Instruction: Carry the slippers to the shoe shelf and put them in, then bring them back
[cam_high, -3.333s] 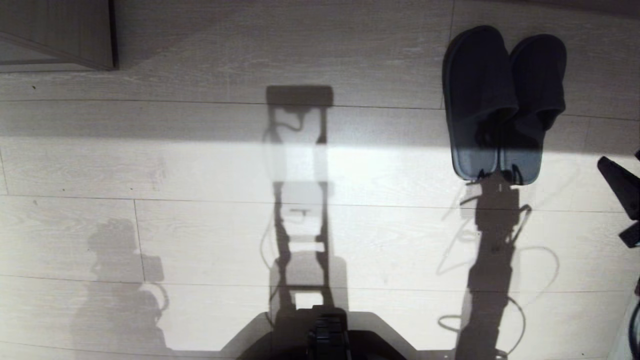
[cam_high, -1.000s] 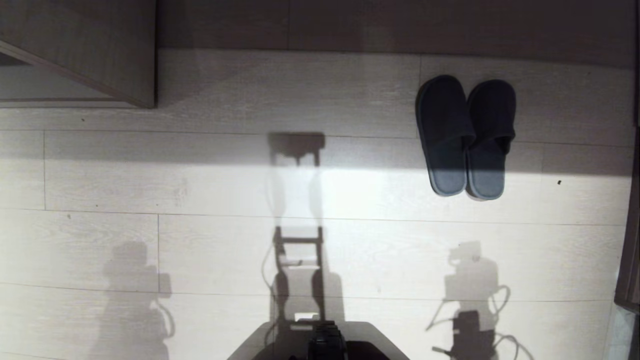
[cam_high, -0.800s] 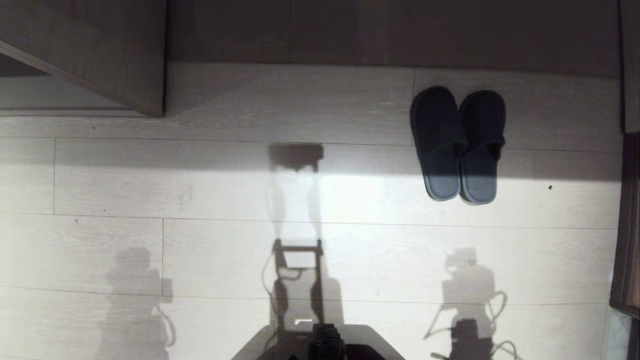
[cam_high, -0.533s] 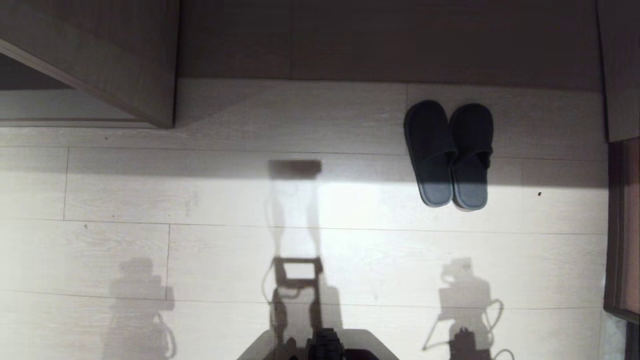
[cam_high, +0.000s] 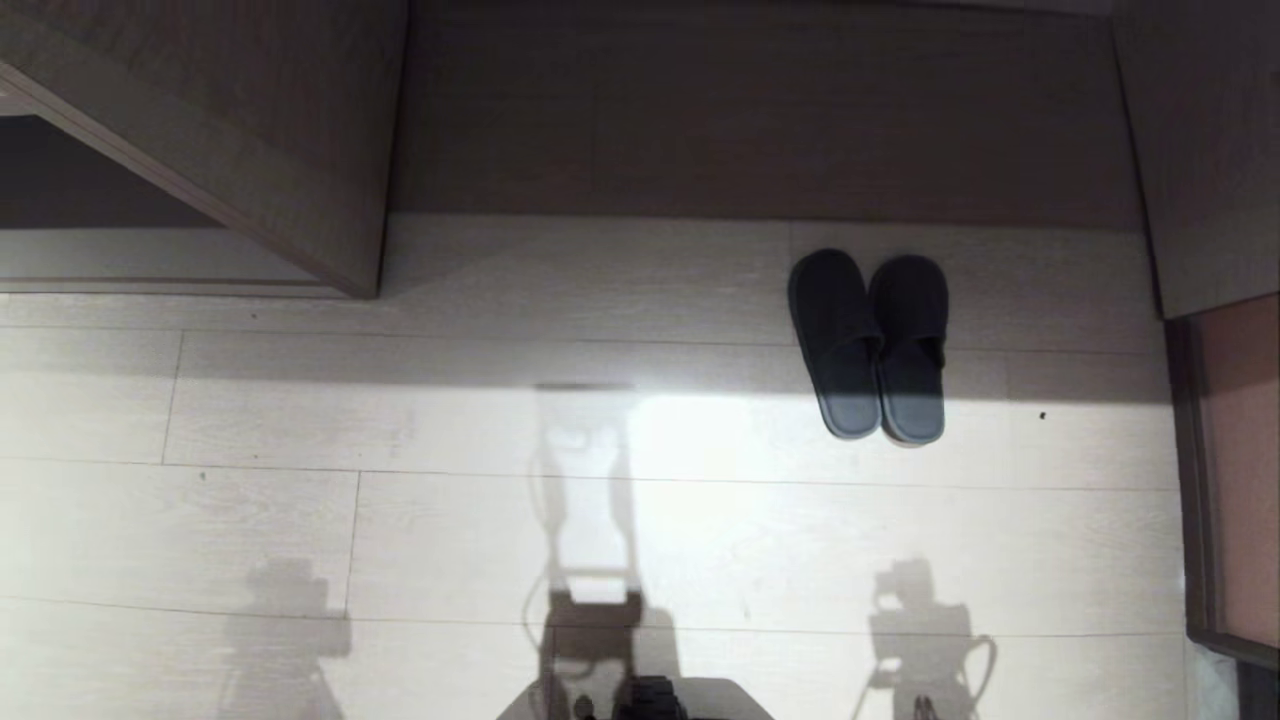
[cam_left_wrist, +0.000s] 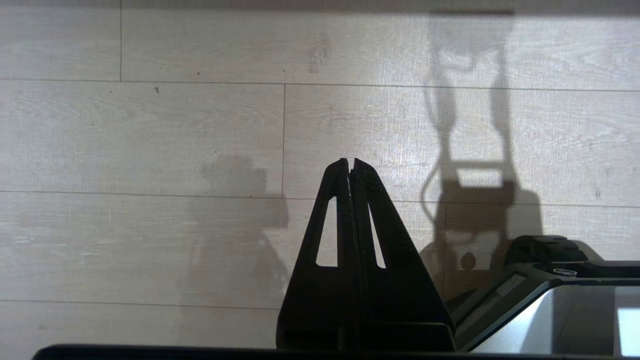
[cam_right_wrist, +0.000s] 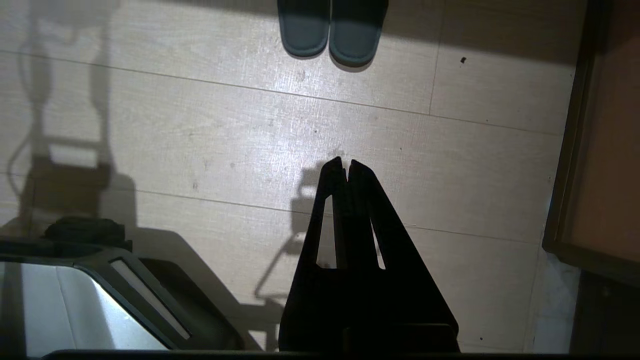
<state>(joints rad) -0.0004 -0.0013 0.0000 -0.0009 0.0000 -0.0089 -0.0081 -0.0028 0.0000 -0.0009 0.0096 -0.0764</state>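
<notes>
The slippers (cam_high: 868, 345), a grey-blue pair, lie side by side on the pale plank floor at the right, toes toward the back wall; nothing touches them. Their heels also show in the right wrist view (cam_right_wrist: 332, 30). The shoe shelf (cam_high: 280, 150), a beige wood-grain cubby with a pale base board, stands at the far left. Neither gripper is in the head view. My left gripper (cam_left_wrist: 348, 161) hangs shut and empty over bare floor. My right gripper (cam_right_wrist: 345, 162) is shut and empty too, well short of the slippers' heels.
A dark wood panel (cam_high: 760, 110) runs along the back behind the slippers. A cabinet side (cam_high: 1210, 150) and a dark-framed reddish panel (cam_high: 1240, 470) bound the right. My base (cam_high: 640, 700) sits at the near edge, with arm shadows on the floor.
The whole head view has pulled back and up, so the slippers look smaller and lower and more of the shelf shows. The slippers stay put. The right gripper, earlier at the right edge, has left the view.
</notes>
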